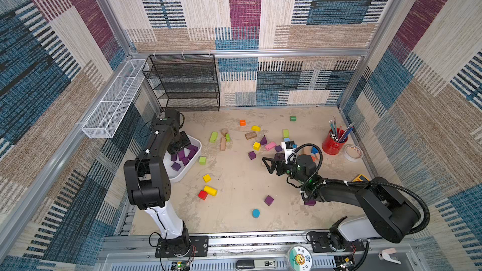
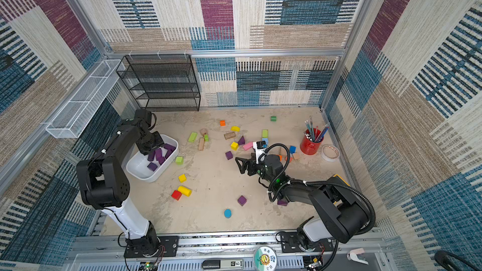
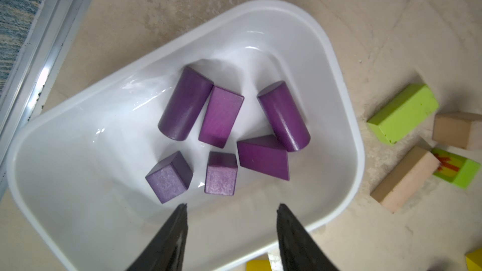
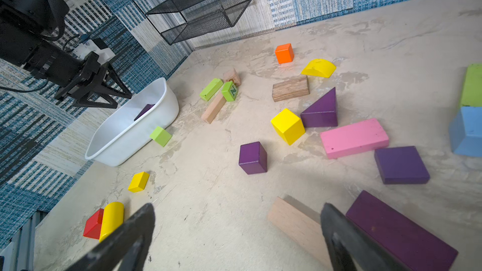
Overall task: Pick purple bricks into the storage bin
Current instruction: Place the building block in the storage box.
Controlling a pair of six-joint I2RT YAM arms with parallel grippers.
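The white storage bin (image 1: 180, 177) (image 3: 339, 74) stands at the table's left and holds several purple bricks, among them a cylinder (image 3: 185, 103), a wedge (image 3: 263, 156) and a cube (image 3: 221, 173). My left gripper (image 3: 232, 205) (image 1: 180, 144) hangs over the bin, open, with nothing between its fingers. Loose purple bricks lie mid-table: a cube (image 4: 253, 157) (image 1: 251, 155), a wedge (image 4: 320, 112), a flat block (image 4: 401, 164) and a long bar (image 4: 399, 233). Another cube (image 1: 269, 200) sits nearer the front. My right gripper (image 4: 237, 207) (image 1: 268, 164) is open and empty above the table, the long bar just beside it.
A pink bar (image 4: 353, 138), yellow cube (image 4: 287, 125), plain wooden bar (image 4: 294, 222) and other coloured blocks are scattered among the purple ones. A green cube (image 1: 202, 160) lies beside the bin. A black mesh rack (image 1: 182, 82), wire basket (image 1: 114, 100), red pen cup (image 1: 334, 142) and tape roll (image 1: 352, 153) line the edges.
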